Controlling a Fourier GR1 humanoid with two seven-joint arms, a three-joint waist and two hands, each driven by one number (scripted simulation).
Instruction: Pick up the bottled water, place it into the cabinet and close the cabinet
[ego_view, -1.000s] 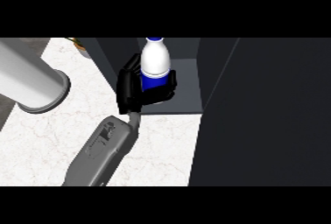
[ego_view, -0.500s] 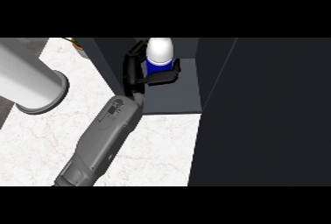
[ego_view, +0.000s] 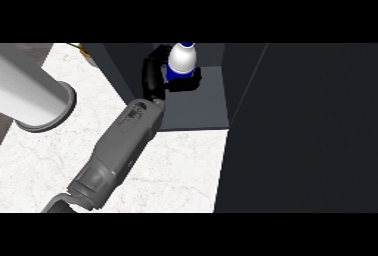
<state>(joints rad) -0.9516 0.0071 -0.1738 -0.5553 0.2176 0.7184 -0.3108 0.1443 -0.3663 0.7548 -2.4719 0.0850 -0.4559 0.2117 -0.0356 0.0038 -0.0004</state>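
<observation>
Head view shows the left hand (ego_view: 156, 75) curled around the bottle (ego_view: 181, 61), holding it upright inside the cabinet (ego_view: 196, 107), probably to set it down.

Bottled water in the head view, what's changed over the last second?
The black left hand, curled round the white bottle with the blue label, has carried it deeper into the dark cabinet, the grey forearm stretching farther in. The grip has not let go. The marble counter and the cabinet's dark open door stayed as they were.
</observation>
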